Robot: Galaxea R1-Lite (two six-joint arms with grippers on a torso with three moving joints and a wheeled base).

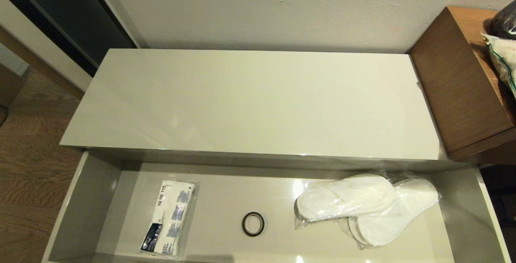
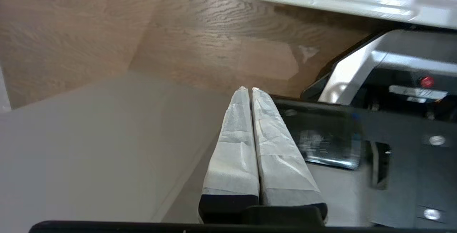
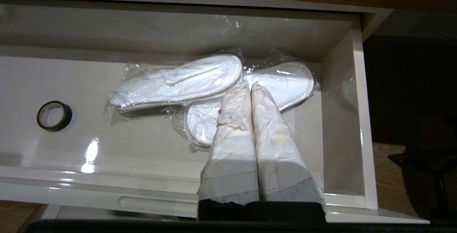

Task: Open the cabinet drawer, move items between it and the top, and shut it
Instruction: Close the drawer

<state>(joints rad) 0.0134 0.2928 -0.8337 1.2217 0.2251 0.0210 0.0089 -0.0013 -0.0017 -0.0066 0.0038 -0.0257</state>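
The cabinet drawer (image 1: 82, 198) stands pulled out below the bare glossy top (image 1: 258, 102). Inside it, a white tissue packet (image 1: 169, 218) with blue patches lies at the left. White slippers (image 1: 363, 206) sealed in clear plastic lie at the right. Neither arm shows in the head view. My right gripper (image 3: 250, 86) is shut and empty, held over the drawer's front edge with the slippers (image 3: 178, 81) beyond its tips. My left gripper (image 2: 249, 89) is shut and empty, low beside the robot's base, over the wood floor (image 2: 196, 47).
A small black tape ring (image 1: 253, 223) lies mid-drawer, also in the right wrist view as a ring (image 3: 54, 115). A taller brown wooden unit (image 1: 455, 85) stands at the right with bagged things (image 1: 504, 49) on it. A wall runs behind the cabinet.
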